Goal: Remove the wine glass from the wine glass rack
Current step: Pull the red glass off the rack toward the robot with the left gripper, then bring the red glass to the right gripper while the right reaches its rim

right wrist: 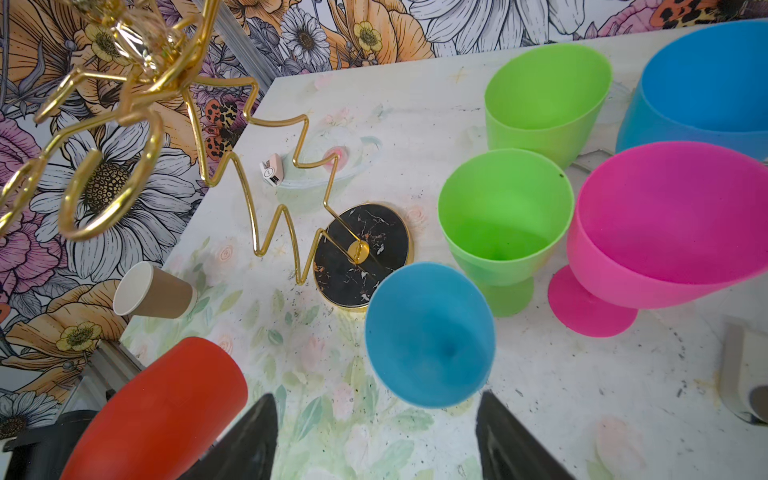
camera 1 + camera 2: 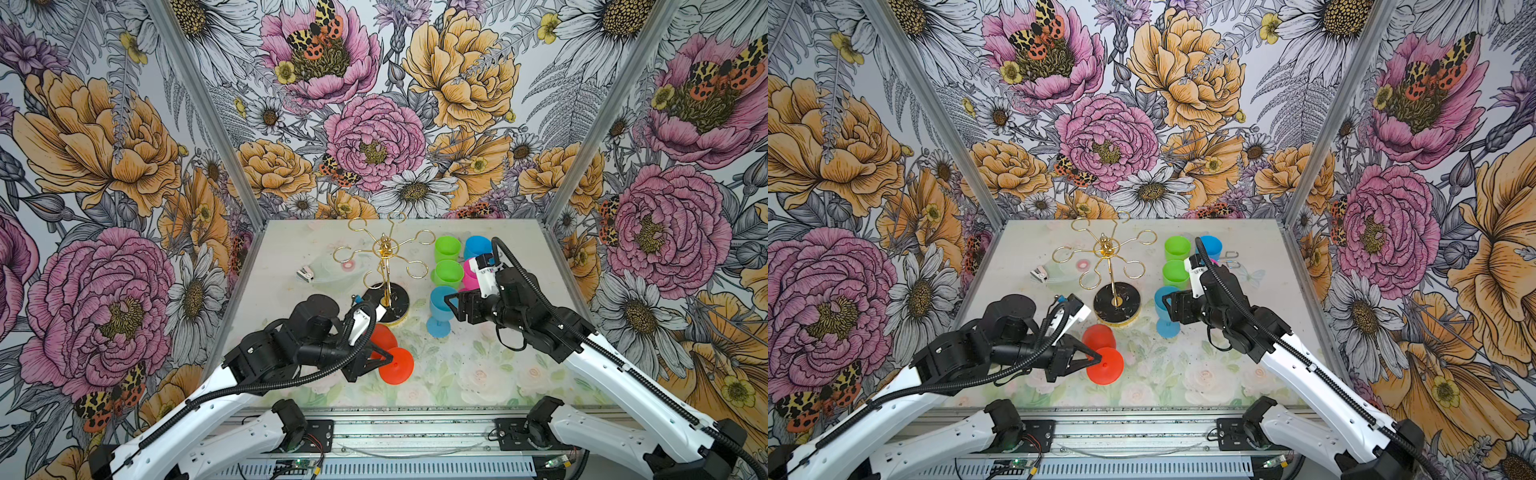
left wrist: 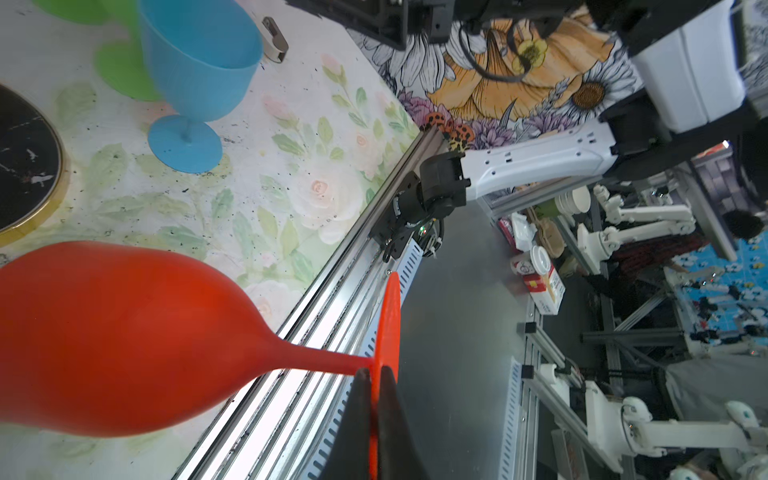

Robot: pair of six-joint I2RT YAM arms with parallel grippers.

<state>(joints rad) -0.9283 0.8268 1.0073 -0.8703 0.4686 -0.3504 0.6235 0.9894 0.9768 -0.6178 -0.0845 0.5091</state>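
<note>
Left tool (image 2: 1099,356) pressed together on foot rim of red wine glass (image 3: 104,332). Glass sideways, clear of wine glass rack (image 2: 386,249), near front edge of surface (image 2: 478,365), left of centre. Rack loops all empty. Right tool (image 1: 377,399) spread, empty, just beside blue glass (image 1: 430,332).

Risks:
- Thin rim pinch, so bowl weight may lever glass out or twist it.
- Released sideways, glass may roll toward front edge.
- Right tool swing may topple blue glass.

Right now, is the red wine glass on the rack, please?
Off: the left end effector holds the red wine glass sideways by its foot, clear of the rack.
</note>
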